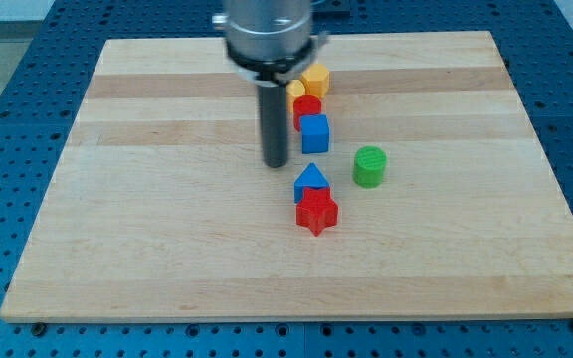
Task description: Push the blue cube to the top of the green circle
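Tip [276, 163] bare, holding nothing, just left of blue cube [315, 133], apart | cube up-left of green circle [369, 166], near | set to shove rightward | red block [307, 107] touching cube's top edge, may drag along
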